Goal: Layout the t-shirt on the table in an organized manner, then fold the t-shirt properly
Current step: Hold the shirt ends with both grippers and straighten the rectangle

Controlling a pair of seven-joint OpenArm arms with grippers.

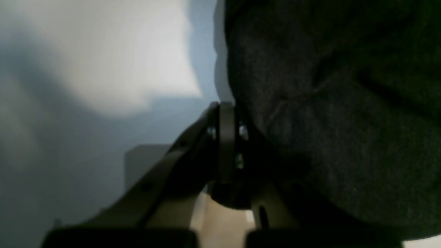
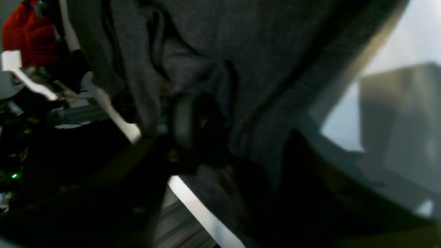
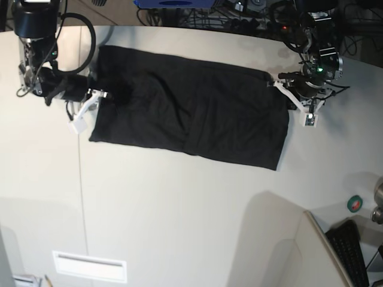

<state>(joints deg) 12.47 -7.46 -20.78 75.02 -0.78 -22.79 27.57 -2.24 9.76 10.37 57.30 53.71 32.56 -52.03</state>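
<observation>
The black t-shirt (image 3: 191, 110) lies spread in a long rectangle across the far half of the off-white table (image 3: 179, 215). My right gripper (image 3: 103, 94) is at the shirt's left edge. In the right wrist view its jaws (image 2: 234, 131) stand partly apart, with bunched dark fabric (image 2: 213, 51) between and around them. My left gripper (image 3: 275, 81) sits at the shirt's upper right corner. In the left wrist view its fingers (image 1: 227, 134) are pressed together, with the black cloth (image 1: 327, 103) right against them.
A thin seam line (image 3: 81, 191) runs down the table's left part. A white label strip (image 3: 90, 266) is near the front edge. A black keyboard (image 3: 350, 251) and a green roll (image 3: 355, 204) sit at the lower right. Cables and gear crowd the far edge (image 3: 251, 9).
</observation>
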